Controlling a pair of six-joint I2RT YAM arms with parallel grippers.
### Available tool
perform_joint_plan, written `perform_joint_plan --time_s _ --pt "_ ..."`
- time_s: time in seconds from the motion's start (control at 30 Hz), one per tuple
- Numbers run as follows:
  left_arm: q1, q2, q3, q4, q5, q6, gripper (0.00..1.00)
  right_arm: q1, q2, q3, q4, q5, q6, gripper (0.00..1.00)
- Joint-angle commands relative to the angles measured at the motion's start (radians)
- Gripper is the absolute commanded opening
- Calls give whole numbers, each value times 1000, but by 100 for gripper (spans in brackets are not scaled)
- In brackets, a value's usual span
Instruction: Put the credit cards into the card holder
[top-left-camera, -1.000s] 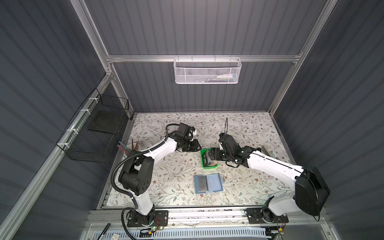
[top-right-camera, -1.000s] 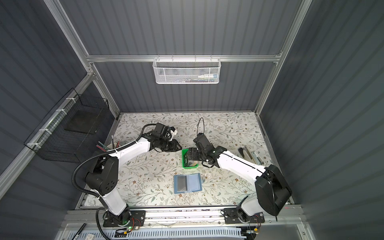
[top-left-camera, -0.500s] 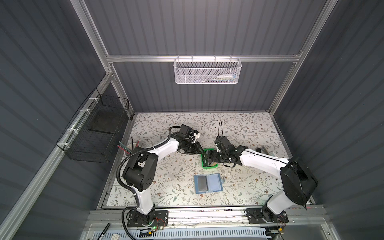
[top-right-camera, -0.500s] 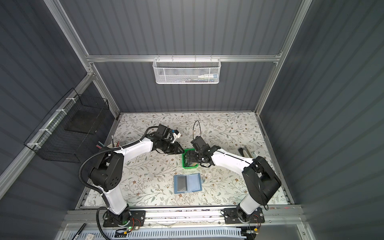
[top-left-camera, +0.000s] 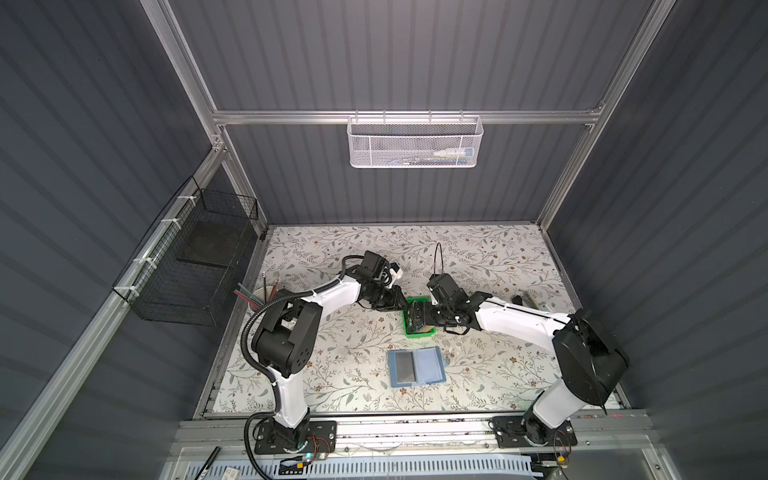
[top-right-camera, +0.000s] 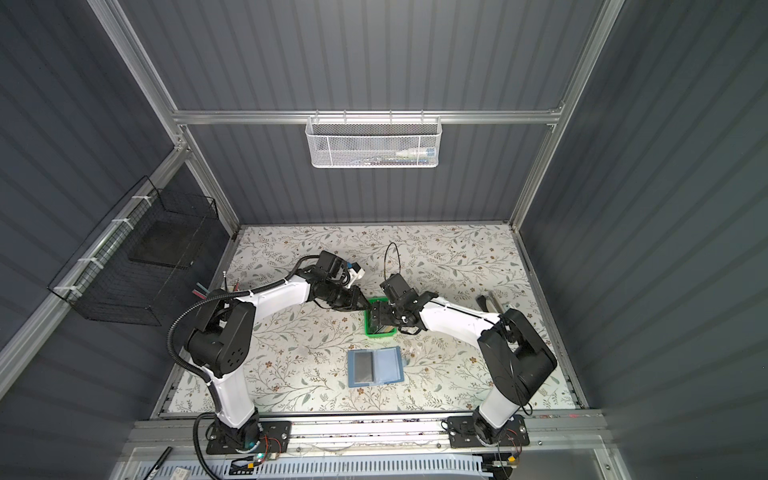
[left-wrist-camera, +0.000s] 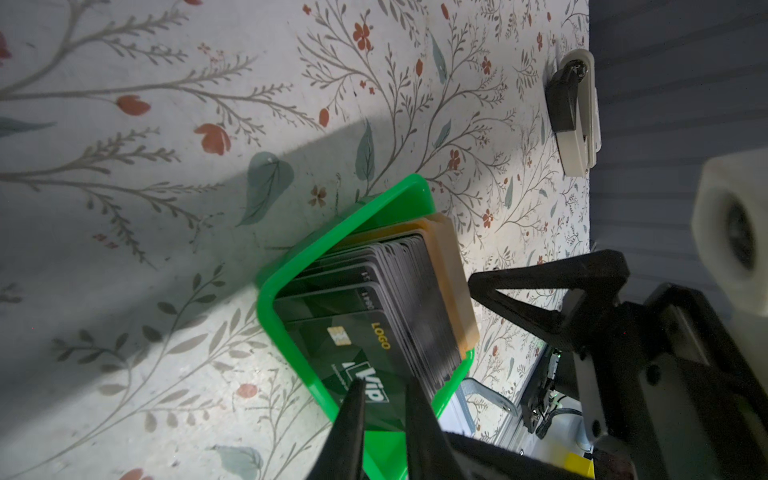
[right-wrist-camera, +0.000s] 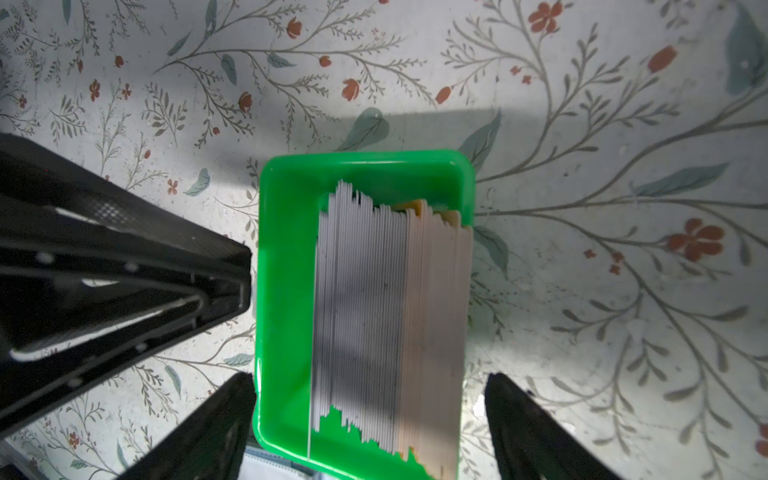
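The credit cards (right-wrist-camera: 374, 311) stand on edge, packed in a green tray (right-wrist-camera: 282, 249); a dark card with white "Vip" lettering (left-wrist-camera: 345, 328) faces the front. My left gripper (left-wrist-camera: 384, 384) hovers at the tray's rim by that front card, its fingers a narrow gap apart with nothing clamped. My right gripper (right-wrist-camera: 370, 415) is wide open over the tray, one finger outside each long wall. In both top views the two grippers (top-left-camera: 405, 307) (top-right-camera: 376, 320) meet over the tray (top-left-camera: 417, 331). The blue card holder (top-left-camera: 415, 368) (top-right-camera: 375, 366) lies open in front of it, a grey card in its left pocket.
A cup of pens (top-left-camera: 259, 293) stands at the table's left edge. A grey and black tool (left-wrist-camera: 575, 112) (top-left-camera: 528, 299) lies by the right wall. A black wire basket (top-left-camera: 199, 257) hangs on the left wall and a white mesh basket (top-left-camera: 413, 141) on the back wall.
My left gripper has moved right to the tray's rim and its fingers have drawn closer together. My right gripper has slid left over the tray and spread wider.
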Motion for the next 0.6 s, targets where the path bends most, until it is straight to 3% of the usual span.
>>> perform_joint_plan --time_s 0.0,0.57 --pt "-11 13 34 -24 1 2 19 -5 9 -6 -1 9 19 89" --pt "-20 27 54 -86 -52 23 13 -2 3 -21 -4 13 43 91"
